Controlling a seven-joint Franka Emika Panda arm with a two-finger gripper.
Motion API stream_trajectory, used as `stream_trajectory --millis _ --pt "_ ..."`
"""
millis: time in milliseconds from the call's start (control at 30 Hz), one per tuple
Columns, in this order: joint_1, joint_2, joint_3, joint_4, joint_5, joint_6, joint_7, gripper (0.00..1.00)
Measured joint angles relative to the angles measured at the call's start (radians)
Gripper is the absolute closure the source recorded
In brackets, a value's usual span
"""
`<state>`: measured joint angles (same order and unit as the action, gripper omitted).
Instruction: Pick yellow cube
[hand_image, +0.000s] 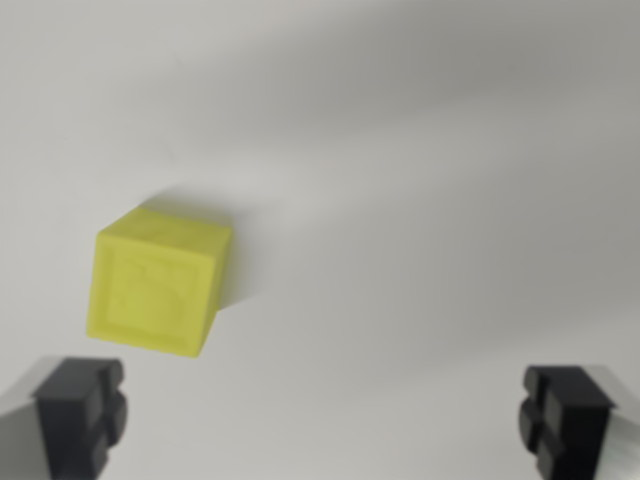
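Two black end effector (325, 420) fingertips sit at the bottom corners of the wrist view, spread wide apart and holding nothing. Between and above them, toward the wrist view's left, a yellow cube (157, 279) rests on a plain white counter (420, 200), clear of both fingertips.
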<state>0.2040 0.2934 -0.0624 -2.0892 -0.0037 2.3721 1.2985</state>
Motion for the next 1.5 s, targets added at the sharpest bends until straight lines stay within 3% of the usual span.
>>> stream_trajectory --millis 733,1500 --pt "0.070 0.113 0.000 0.002 0.026 0.113 0.168 0.00" --pt "0.144 0.249 0.000 0.040 0.061 0.215 0.334 0.00"
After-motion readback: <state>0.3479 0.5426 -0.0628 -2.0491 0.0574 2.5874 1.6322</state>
